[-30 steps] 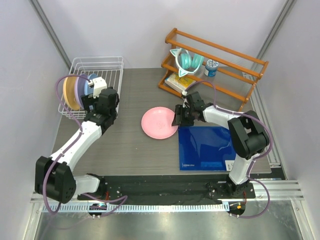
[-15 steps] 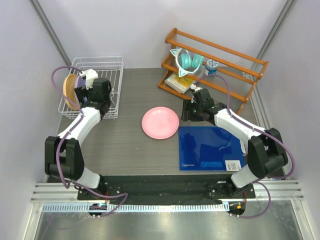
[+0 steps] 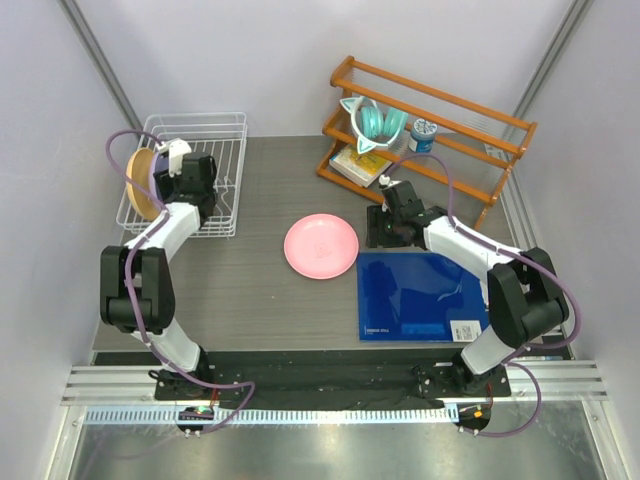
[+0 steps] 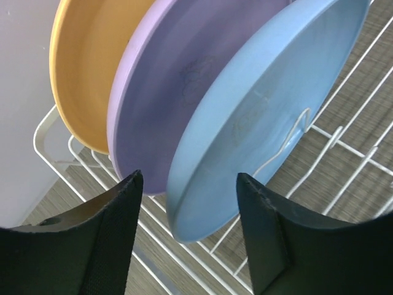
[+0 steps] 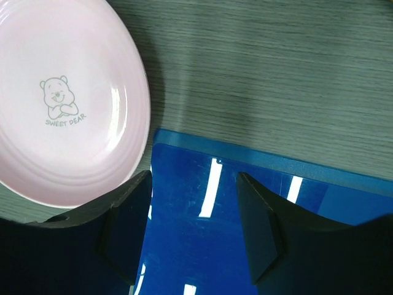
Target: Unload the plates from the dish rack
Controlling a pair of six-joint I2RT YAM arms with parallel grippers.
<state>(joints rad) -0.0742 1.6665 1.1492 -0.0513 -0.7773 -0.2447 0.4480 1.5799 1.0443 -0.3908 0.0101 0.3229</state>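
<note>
The white wire dish rack (image 3: pixel 215 130) stands at the back left. In it three plates stand on edge: yellow-orange (image 4: pixel 86 67), lavender purple (image 4: pixel 166 80) and blue (image 4: pixel 264 104). My left gripper (image 4: pixel 187 184) is open inside the rack, one finger on each side of the blue plate's lower rim, with a gap to each finger. In the top view only the yellow-orange plate (image 3: pixel 140 185) and a strip of the lavender purple one show beside that gripper (image 3: pixel 165 185). The pink plate (image 3: pixel 321 246) lies flat mid-table. Just right of it, my right gripper (image 5: pixel 193 181) hangs open and empty over the blue mat's corner.
A glossy blue mat (image 3: pixel 420 295) lies at the front right, touching the pink plate's edge. An orange wooden shelf rack (image 3: pixel 430 110) at the back right holds a teal bowl, a small jar and a book. Grey walls close in both sides.
My left arm swung into the rack and its jaws have narrowed around the blue plate's rim. The right gripper pulled back from the pink plate and rose a little.
</note>
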